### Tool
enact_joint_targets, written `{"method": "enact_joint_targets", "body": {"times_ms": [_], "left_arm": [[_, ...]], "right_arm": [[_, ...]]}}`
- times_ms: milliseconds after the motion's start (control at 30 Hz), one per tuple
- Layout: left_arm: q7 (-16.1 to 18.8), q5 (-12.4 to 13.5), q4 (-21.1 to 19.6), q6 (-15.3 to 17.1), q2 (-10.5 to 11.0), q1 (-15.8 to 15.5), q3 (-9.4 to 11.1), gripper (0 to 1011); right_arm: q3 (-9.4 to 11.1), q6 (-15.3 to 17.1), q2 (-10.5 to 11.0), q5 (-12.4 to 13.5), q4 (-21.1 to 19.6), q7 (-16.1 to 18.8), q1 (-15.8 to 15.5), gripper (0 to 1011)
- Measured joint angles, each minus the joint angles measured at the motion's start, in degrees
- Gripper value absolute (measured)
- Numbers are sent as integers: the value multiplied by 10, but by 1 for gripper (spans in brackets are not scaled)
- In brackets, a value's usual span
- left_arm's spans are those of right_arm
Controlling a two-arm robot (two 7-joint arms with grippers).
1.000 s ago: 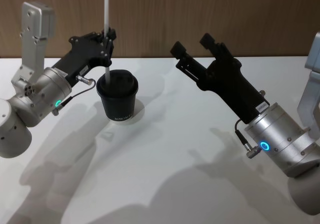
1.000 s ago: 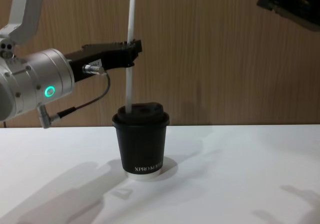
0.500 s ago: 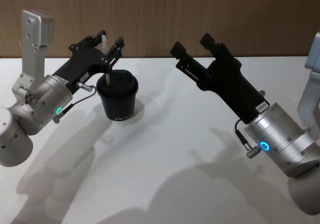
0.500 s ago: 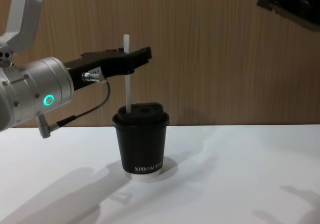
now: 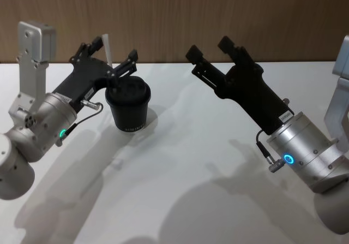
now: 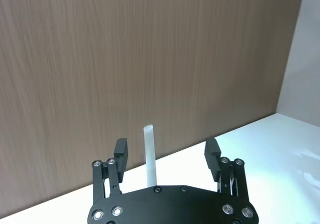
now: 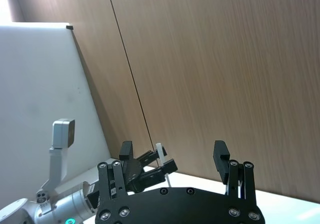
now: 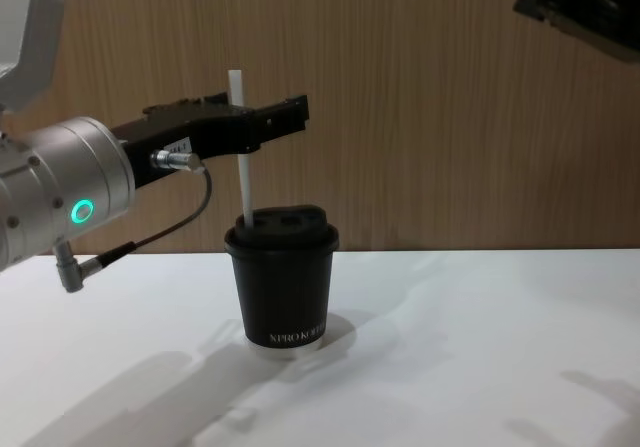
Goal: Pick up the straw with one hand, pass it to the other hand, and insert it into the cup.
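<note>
the straw (image 8: 240, 157) is seated in the cup (image 8: 284, 279), released between the left gripper (image 5: 112, 58)'s spread jaws; only withdrawal is left.

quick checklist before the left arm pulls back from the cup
1. Straw seated in the cup lid: ok, its lower end enters the lid.
2. Left gripper released: ok, fingers spread, straw free between them.
3. Straw upright: not ok, it leans slightly.
4. Cup standing on the table: ok.
5. Right gripper clear of the cup: ok, open, off to the side.
</note>
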Motion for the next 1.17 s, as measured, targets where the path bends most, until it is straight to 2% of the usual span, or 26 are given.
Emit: {"method": "enact_joint_targets", "body": {"times_ms": [100,633,1167], "left_arm": [[10,5,-14,2,1,12,-3,1003],[77,34,-96,20,8,92,-24,1003],[114,54,-137,34,1,137,-31,1003]], "right_arm": [[0,0,0,0,0,0,0,1001],[-9,-7,4,1,15,5,-1,1001],[-27,-15,11,-3,51,17,4,1001]]}}
